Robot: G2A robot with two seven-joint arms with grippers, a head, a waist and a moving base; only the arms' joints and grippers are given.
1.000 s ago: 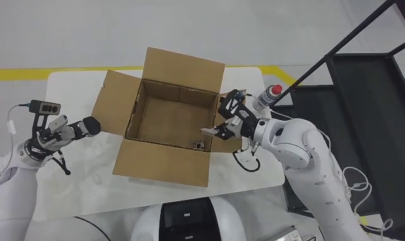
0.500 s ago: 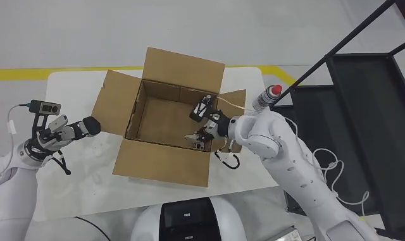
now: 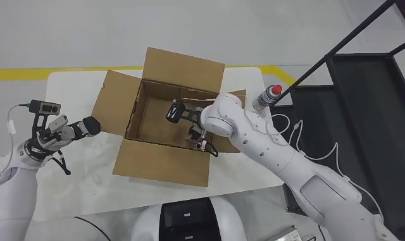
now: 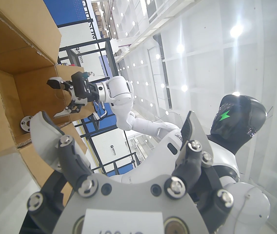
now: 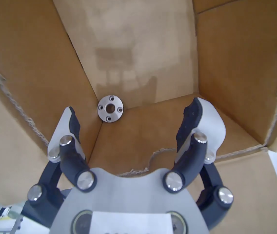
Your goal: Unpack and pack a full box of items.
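Right gripper (image 5: 133,105) hangs wide open, empty, over the cardboard box (image 5: 31,49); I need it centred on the metal flange (image 5: 110,108) (tight in the corner) before closing.

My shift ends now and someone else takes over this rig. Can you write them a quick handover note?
Right gripper: fingers open, empty, down inside the cardboard box, pointed at the metal flange lying in a floor corner.
Left gripper: fingers open, empty, held outside the box.
Done: the red-capped can stands outside the box at the table's edge.
Left: probably grasp the flange and lift it out, then repack.
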